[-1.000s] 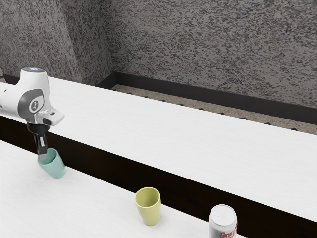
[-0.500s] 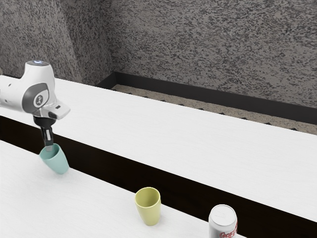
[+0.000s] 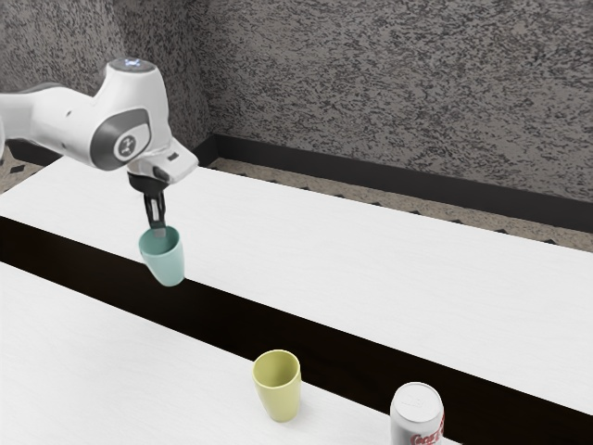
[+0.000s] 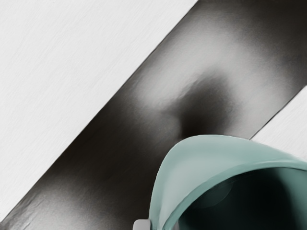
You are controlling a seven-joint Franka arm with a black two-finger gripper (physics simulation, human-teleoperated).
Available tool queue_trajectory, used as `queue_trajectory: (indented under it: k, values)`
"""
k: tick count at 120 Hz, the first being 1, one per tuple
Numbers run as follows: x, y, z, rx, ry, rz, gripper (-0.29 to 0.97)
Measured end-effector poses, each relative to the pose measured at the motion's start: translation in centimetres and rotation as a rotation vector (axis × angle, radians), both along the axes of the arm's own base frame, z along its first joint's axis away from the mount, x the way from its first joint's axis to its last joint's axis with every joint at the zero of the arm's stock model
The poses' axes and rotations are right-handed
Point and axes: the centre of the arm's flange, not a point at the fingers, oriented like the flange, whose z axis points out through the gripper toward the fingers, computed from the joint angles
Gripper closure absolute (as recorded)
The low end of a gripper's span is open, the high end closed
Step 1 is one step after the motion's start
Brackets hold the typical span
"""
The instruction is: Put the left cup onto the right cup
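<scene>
Plainly, the teal cup (image 3: 164, 260) hung in the air, clear of both desks, over the dark gap (image 3: 306, 338) that ran between the near desk (image 3: 83, 371) and the far desk (image 3: 371, 260). Its long axis stood close to vertical with a slight lean: the open mouth faced up and a little toward the exterior view's left, and the narrower base pointed down and a little toward the exterior view's right. The black fingers (image 3: 157, 225) came down from the white hand (image 3: 130, 144) and were drawn close together, pinching the wall of the cup at its rim. The whole body of the cup hung below the fingertips, with its base offset slightly to the exterior view's right of them.

From the wrist view, the curved teal rim (image 4: 201, 163) and the shadowed inside of the cup sat right under the hand. Beyond it lay the dark strip (image 4: 120, 143), with white desk surface (image 4: 57, 72) on either side.

On the near desk the yellow-green cup (image 3: 277, 385) stood upright, mouth up, well apart from the teal cup, lower and toward the exterior view's right of it. A white can (image 3: 417, 417) with red lettering stood near the yellow-green cup on its right, not touching it. A speckled grey wall (image 3: 389, 83) rose behind the far desk
</scene>
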Motion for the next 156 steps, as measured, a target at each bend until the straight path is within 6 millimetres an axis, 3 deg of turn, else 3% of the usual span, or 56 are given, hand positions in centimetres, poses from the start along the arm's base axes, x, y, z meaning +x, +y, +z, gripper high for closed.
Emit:
queue_trajectory:
  k: [50, 68, 87, 101, 128, 156]
  values:
    - [1.1, -12.1, 5.1, -0.005, -0.076, -0.15, 0.79]
    - [0.1, -15.9, 5.5, -0.015, -0.076, -0.192, 0.79]
    - [-2.3, -19.3, 5.6, -0.03, -0.048, -0.226, 0.79]
    - [-3.3, -20.5, 5.6, -0.028, -0.018, -0.222, 0.79]
    - [-3.7, -20.1, 5.1, -0.016, 0.023, -0.175, 0.79]
    - [-4.3, -23.6, 4.4, 0.0, 0.023, -0.209, 0.79]
